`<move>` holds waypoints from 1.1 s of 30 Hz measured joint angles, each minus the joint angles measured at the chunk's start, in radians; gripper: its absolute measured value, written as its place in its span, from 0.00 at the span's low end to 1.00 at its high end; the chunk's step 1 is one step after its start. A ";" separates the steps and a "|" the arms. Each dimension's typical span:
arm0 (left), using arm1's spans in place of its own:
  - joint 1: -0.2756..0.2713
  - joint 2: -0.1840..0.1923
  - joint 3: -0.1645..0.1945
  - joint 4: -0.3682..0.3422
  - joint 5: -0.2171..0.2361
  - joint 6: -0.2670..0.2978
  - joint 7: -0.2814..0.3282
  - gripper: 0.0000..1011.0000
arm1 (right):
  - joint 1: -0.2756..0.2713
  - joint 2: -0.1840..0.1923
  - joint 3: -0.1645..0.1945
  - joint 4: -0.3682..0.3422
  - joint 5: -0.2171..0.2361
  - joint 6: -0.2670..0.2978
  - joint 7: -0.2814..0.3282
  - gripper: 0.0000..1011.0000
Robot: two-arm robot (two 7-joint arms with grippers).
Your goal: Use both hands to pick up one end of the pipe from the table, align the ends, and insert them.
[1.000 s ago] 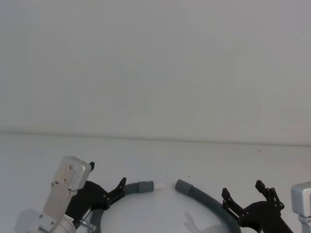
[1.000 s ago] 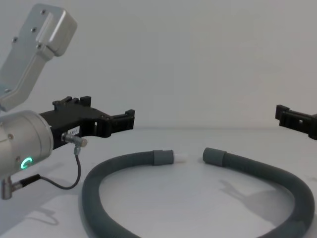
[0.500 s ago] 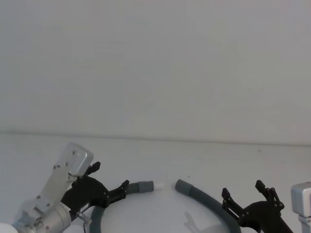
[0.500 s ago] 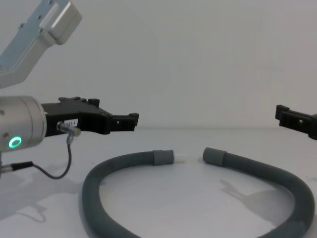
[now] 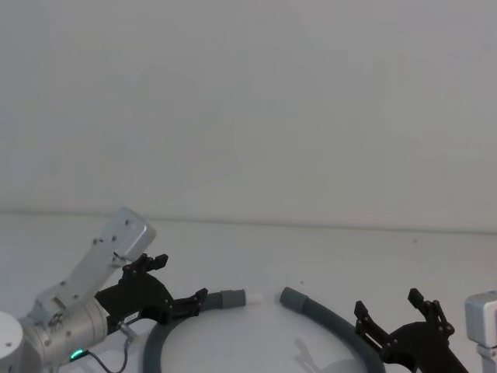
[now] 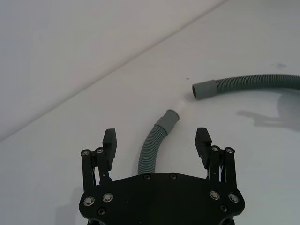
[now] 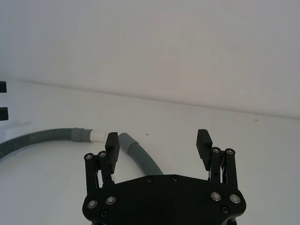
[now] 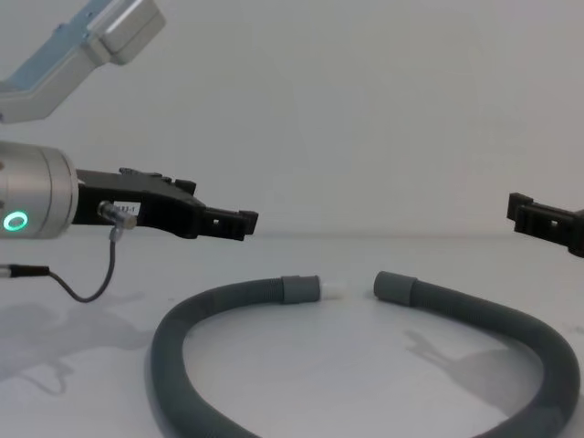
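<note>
Two-arm set-up with the pipe (image 8: 219,299) lying on the white table (image 8: 347,374). The pipe curved away toward the near side in an open loop, and its two ends faced each other near the middle of the table, close but apart. The left end was a grey cuff (image 8: 301,288) with a white spigot tip (image 8: 332,292); the right end was a plain hollow cuff (image 8: 395,286). The left gripper (image 6: 156,138) hovered at the left, above the table and clear of the pipe, fingers spread wide and holding nothing, pointing toward the spigot cuff. Its silver wrist carried a lit green ring (image 8: 15,220) and a thin grey cable (image 8: 87,294). The right gripper (image 7: 158,138) hung at the right above the pipe, likewise released and empty
</note>
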 joint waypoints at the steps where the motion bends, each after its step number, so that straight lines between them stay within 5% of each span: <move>1: -0.007 0.002 0.003 0.005 0.000 0.003 -0.005 0.99 | 0.000 0.000 0.000 0.000 0.000 0.000 0.000 0.99; 14: -0.136 0.028 0.069 0.119 0.016 0.039 -0.156 0.99 | 0.000 0.000 0.000 0.000 0.000 0.000 0.000 0.99; 33: -0.241 -0.001 0.133 0.265 0.038 0.018 -0.239 0.99 | 0.000 0.000 0.000 0.000 0.000 0.000 0.000 0.99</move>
